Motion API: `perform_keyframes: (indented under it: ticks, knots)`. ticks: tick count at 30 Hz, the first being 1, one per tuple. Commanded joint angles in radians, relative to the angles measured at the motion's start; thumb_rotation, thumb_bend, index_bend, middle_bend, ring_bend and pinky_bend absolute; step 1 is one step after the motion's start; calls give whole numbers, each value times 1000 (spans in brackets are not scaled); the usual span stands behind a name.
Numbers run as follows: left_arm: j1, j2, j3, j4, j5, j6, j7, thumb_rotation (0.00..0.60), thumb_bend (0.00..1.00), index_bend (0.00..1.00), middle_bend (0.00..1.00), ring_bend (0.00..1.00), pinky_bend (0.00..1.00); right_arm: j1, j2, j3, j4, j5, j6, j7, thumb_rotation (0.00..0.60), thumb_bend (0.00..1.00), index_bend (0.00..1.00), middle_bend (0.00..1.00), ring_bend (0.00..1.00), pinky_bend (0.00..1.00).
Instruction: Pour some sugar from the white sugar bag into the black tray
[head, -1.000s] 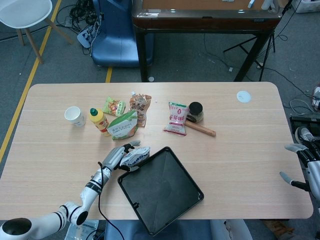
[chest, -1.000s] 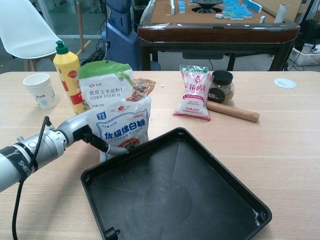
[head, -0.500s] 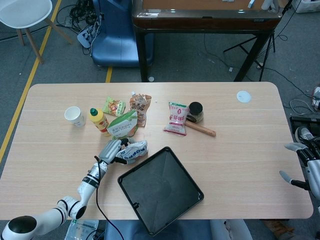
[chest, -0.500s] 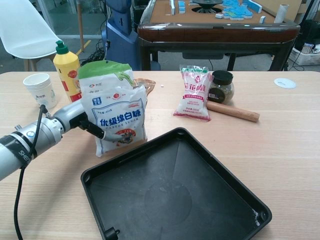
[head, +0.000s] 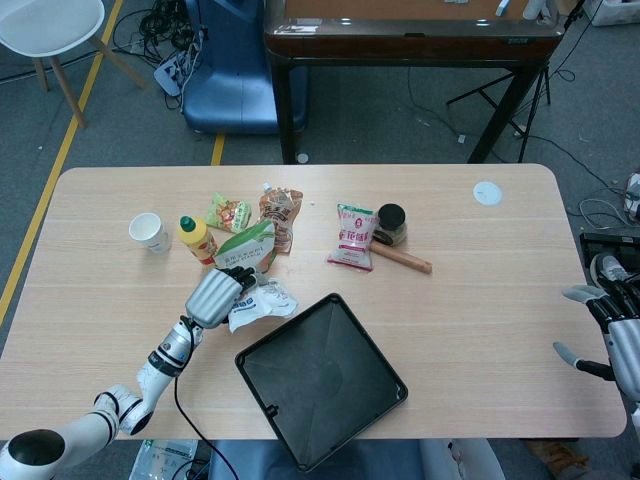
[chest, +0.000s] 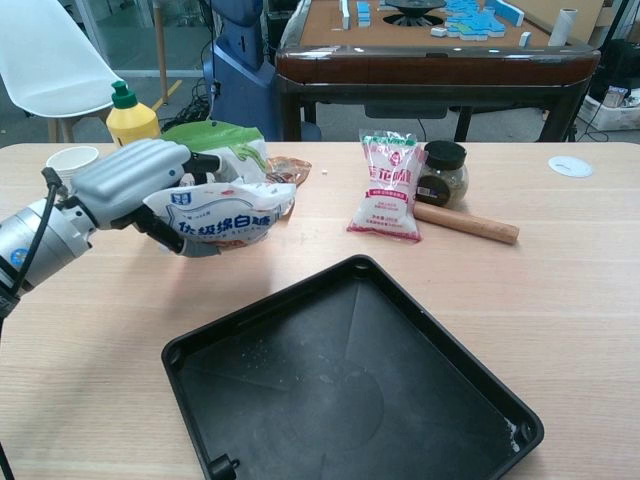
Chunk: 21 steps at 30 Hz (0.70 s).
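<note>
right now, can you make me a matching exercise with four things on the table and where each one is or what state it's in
Things:
1. white sugar bag with blue print
2. square black plastic tray
3. yellow squeeze bottle with green cap
4. wooden rolling pin

States:
A. lying flat beside a dark-lidded glass jar
B. standing upright next to a white paper cup
C. tipped on its side, lifted off the table in the left hand
D. resting on the table's near edge, almost bare inside

Pairs: 1-C, 2-D, 3-B, 4-A
</note>
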Motion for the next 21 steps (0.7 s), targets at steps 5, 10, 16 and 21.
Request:
perform_keyframes:
  ticks: [5,10,16,21]
  knots:
    - [24,27,38,-114,58,75,357,600,152,523,687,583,714,-4,-2,-4,3,-7,7,7,600,164,290,287,151,118]
    - [18,50,65,-186,99,61,548,600,152,520,690,589,719,-9,-3,-5,7,-11,16,12,600,164,290,287,151,118]
    - [11,59,95,-219,138,26,714,600,152,521,698,596,719,-14,-3,-8,9,-14,22,16,600,164,290,286,151,117]
    - [7,77,106,-255,156,-15,863,600,152,518,699,596,719,-19,-3,-9,13,-16,29,22,600,164,290,286,151,117]
